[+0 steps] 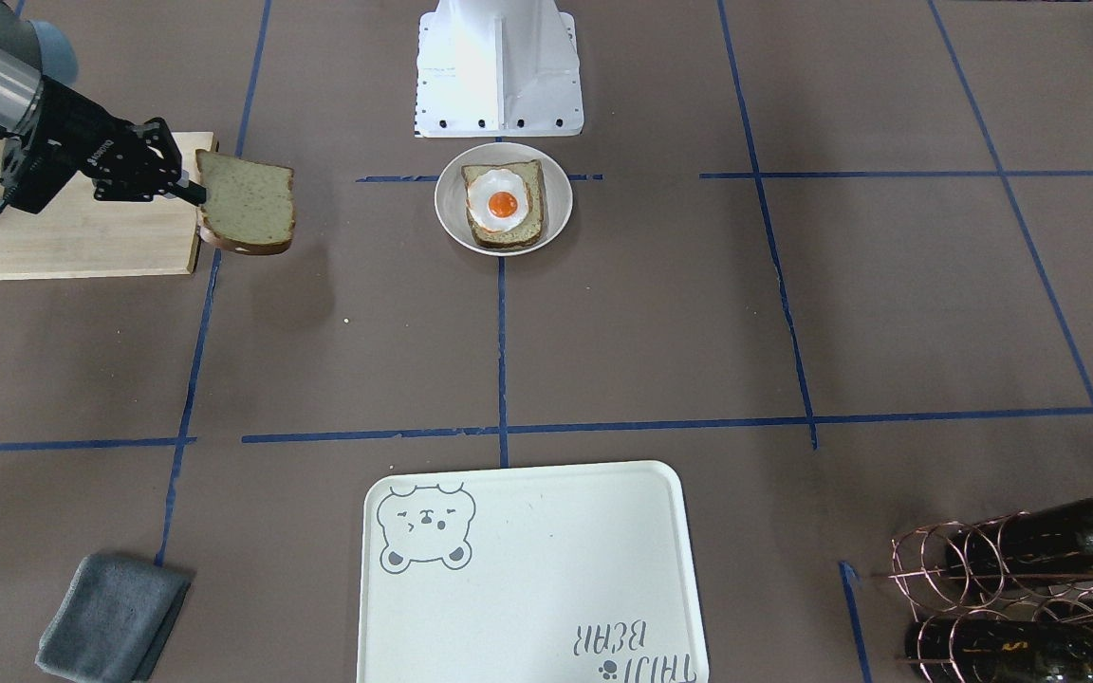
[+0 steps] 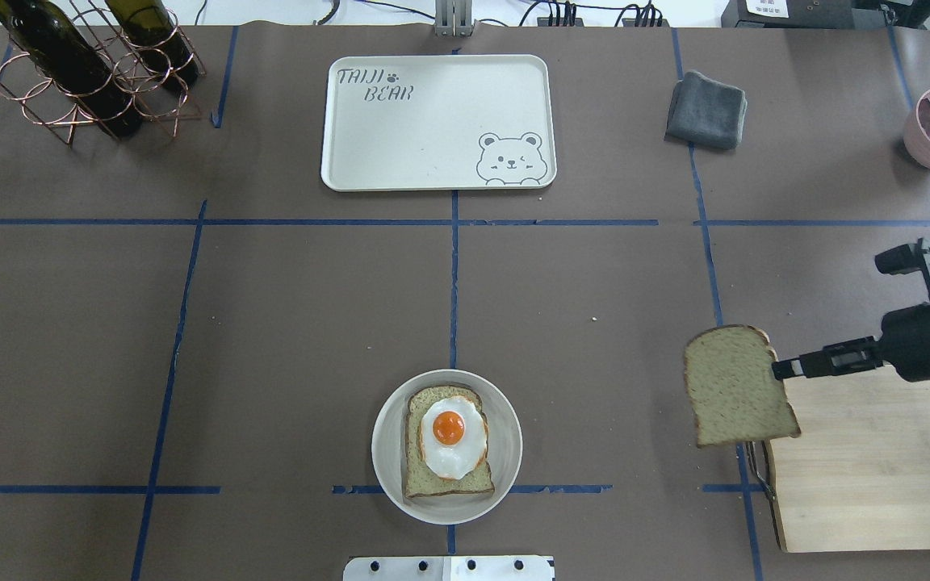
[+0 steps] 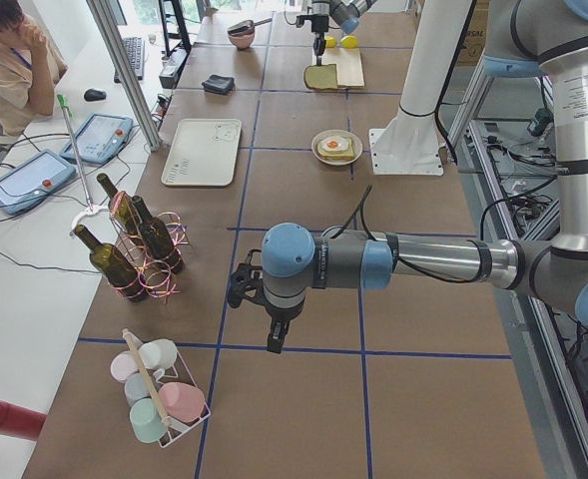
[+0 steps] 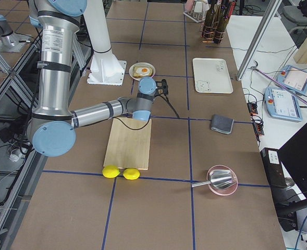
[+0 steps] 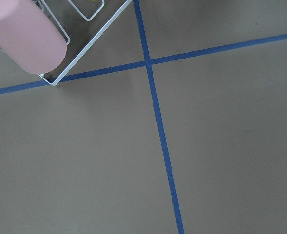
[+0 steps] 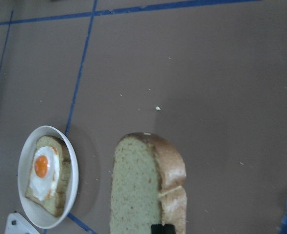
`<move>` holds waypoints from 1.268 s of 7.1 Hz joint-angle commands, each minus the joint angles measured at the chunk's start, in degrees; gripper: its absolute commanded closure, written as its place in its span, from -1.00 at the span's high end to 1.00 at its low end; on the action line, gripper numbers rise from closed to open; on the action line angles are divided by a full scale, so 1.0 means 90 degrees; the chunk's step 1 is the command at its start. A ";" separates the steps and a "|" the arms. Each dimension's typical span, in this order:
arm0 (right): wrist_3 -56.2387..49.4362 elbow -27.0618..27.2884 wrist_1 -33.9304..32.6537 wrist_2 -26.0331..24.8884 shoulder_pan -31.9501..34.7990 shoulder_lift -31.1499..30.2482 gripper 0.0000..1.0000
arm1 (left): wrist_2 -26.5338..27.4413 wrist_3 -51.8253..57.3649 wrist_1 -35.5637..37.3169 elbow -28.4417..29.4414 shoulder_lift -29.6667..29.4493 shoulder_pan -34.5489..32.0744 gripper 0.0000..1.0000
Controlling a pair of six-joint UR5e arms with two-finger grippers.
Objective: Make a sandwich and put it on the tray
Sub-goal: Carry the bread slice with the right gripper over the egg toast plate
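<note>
Brown-crusted wholegrain toy bread slice [image 6: 143, 190] fills the bottom of the right wrist view, its crust edge clamped in the right hand [image 2: 784, 369]. The overhead view places this slice level above the corner of the light wooden cutting board [image 2: 860, 476]. The front-facing view adds its shadow on the brown counter [image 1: 660, 323], so it hangs clear of both. Well apart, just in front of the robot's base, sits the small round whitish plate [image 2: 384, 460]. It carries the other slice [image 2: 433, 482] with the white fried egg with an orange yolk [image 2: 453, 436] lying uncovered on top. The large cream-white tray with a grey bear drawing [image 2: 433, 145] lies across the counter from the plate, far from both slices. A folded grey cloth [image 2: 707, 109] lies beside the tray. The left hand [image 3: 273, 344] appears only in the exterior left view, hovering near a white wire rack of pastel cups [image 3: 159, 394]; I cannot tell whether it is wide or narrow. Its own wrist camera shows a pink cup [image 5: 24, 36] in the white wire rack and blue tape lines.
</note>
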 commanded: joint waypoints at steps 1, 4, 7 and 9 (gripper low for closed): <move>0.0968 -0.0068 -0.0480 -0.0379 -0.0659 0.1383 -1.00 | 0.0000 0.0005 -0.0007 0.0000 -0.0009 0.0000 1.00; 0.1120 -0.0341 -0.0858 -0.2671 -0.2572 0.2255 -1.00 | 0.0000 0.0005 -0.0007 0.0000 -0.0029 0.0010 1.00; 0.1333 -0.0361 -0.1369 -0.3760 -0.3309 0.2365 -1.00 | 0.0000 0.0005 -0.0007 0.0000 -0.0029 0.0000 1.00; 0.1530 -0.0380 -0.1418 -0.3907 -0.3358 0.2336 -1.00 | -0.0010 0.0005 -0.0007 0.0000 -0.0029 0.0000 1.00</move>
